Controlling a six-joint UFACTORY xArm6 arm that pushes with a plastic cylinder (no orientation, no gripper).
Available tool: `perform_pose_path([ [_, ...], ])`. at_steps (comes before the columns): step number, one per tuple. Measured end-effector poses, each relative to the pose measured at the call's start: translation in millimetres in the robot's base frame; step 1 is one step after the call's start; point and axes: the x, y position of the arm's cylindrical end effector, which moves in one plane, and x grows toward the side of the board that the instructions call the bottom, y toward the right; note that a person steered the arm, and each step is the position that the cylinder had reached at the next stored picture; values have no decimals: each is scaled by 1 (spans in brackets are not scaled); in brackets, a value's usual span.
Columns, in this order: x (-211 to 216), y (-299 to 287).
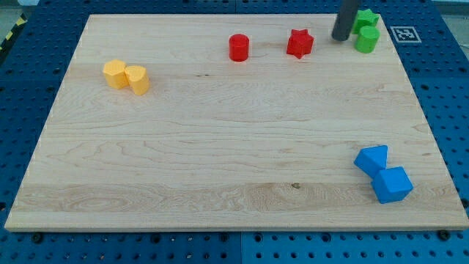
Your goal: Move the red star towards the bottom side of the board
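Two yellow blocks (126, 76) touching, upper left. Red cylinder (239, 48) top centre, red star (300, 43) near its right. My tip (341, 38) near star's right, just beside green blocks (366, 31); no gripper, holds nothing. Blue blocks (383, 174) bottom right.

You had my tip (341, 38) planted on the surface, the dark rod rising straight from it (its upper length ran out of view).
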Motion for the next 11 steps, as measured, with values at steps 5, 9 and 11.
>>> perform_pose_path([
  [5, 81, -100],
  [9, 122, -121],
  [11, 200, -144],
])
